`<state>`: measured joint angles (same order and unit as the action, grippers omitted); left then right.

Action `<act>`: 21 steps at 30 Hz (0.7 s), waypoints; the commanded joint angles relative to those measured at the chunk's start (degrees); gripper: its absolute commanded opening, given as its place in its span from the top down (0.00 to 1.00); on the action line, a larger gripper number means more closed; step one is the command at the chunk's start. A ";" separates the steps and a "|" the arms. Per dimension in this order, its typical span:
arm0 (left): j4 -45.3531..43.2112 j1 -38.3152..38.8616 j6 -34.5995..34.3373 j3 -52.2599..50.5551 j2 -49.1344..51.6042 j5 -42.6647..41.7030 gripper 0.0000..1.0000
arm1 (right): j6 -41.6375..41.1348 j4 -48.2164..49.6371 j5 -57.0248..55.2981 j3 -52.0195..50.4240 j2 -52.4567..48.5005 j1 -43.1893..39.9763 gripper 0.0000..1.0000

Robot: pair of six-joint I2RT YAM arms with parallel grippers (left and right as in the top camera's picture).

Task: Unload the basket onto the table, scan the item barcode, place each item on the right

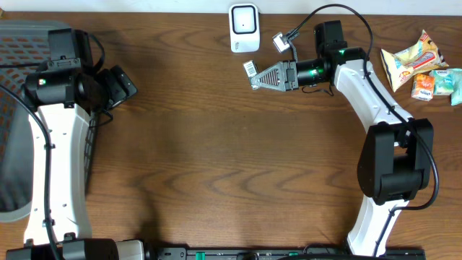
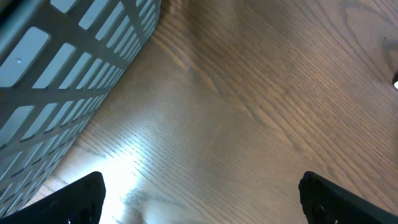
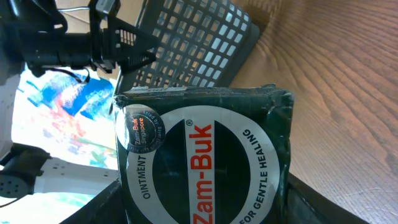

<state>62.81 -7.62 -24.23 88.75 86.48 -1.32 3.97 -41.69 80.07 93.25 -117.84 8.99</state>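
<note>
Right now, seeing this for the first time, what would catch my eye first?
The dark green Zam-Buk ointment box fills the right wrist view, gripped by the right gripper near the white scanner at the far edge of the table. Bright snack packets lie at the right; a grey basket sits at the left.

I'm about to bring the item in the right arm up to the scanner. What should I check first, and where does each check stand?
1. Zam-Buk box gripped between the right gripper's fingers: ok.
2. Clear path from the box to the scanner: ok, only bare table between them.
3. Barcode turned toward the scanner: cannot tell.
4. Box right at the scanner: not ok, there is a gap.
5. The left gripper open, empty and far from the scanner: ok.
</note>
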 commanded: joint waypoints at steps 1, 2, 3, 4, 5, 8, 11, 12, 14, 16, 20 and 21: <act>0.13 -0.09 -0.52 0.42 -0.02 0.33 0.02 | -0.72 0.17 3.04 0.11 0.72 -0.39 0.40; 0.13 -0.07 -0.52 0.39 -0.02 0.33 0.02 | -0.74 0.17 3.04 0.11 0.72 -0.37 0.41; 0.15 -0.09 -0.52 0.39 -0.02 0.33 0.02 | -0.72 0.17 3.02 0.11 0.72 -0.37 0.41; 0.15 -0.09 -0.52 0.39 -0.02 0.33 0.02 | -0.72 0.17 3.04 0.11 0.72 -0.37 0.41; 0.15 -0.09 -0.52 0.39 -0.02 0.33 0.02 | -0.72 0.17 3.04 0.11 0.72 -0.37 0.41; 0.13 -0.09 -0.52 0.39 -0.02 0.33 0.02 | -0.72 0.17 3.02 0.11 0.72 -0.37 0.40; 0.13 -0.09 -0.52 0.39 -0.02 0.33 0.02 | -0.70 0.39 3.02 0.11 0.72 -0.39 0.41; 0.13 -0.09 -0.52 0.39 -0.02 0.33 0.02 | -0.70 0.42 3.02 0.11 0.72 -0.37 0.40; 0.13 -0.09 -0.52 0.39 -0.02 0.33 0.02 | -0.70 0.61 2.99 0.11 0.72 -0.37 0.41; 0.13 -0.09 -0.52 0.39 -0.02 0.33 0.03 | -0.70 0.70 2.67 0.11 0.72 -0.37 0.41; 0.13 -0.09 -0.52 0.42 -0.02 0.33 0.02 | -0.72 0.76 -0.72 0.11 0.72 -0.04 0.42; 0.15 -0.09 -0.52 0.39 -0.02 0.33 0.02 | -0.74 0.72 -2.23 0.11 0.72 0.17 0.42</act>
<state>62.81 -7.62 -24.23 88.75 86.48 -1.32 3.53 -41.01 79.94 93.25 -117.86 9.02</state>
